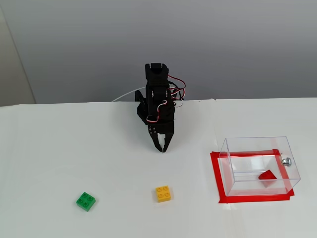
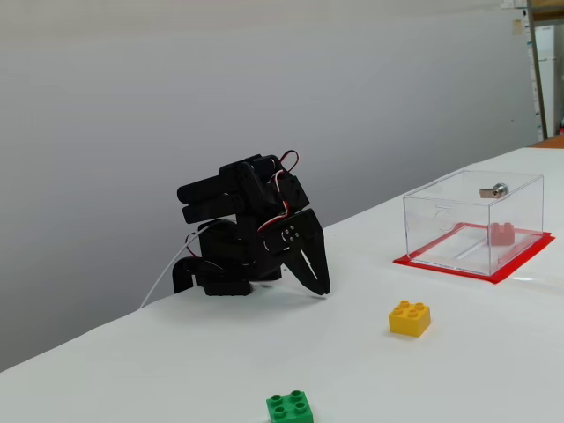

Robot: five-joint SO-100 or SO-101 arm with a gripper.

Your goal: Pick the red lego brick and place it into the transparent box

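The red lego brick [image 1: 268,175] lies inside the transparent box [image 1: 247,146], tilted, near its right end; in the other fixed view it shows pale red through the box wall [image 2: 501,233]. The box [image 2: 445,204] stands on a red tape rectangle and has a silver knob [image 1: 286,160] on its side. My black gripper [image 1: 162,148] is folded back near the arm base, pointing down at the table, jaws shut and empty. It stands well to the left of the box in both fixed views [image 2: 319,288].
A yellow brick [image 1: 163,193] lies on the white table in front of the gripper, and a green brick [image 1: 86,201] further left. Both show in the other fixed view too, the yellow brick [image 2: 410,318] and the green brick [image 2: 291,408]. A grey wall stands behind.
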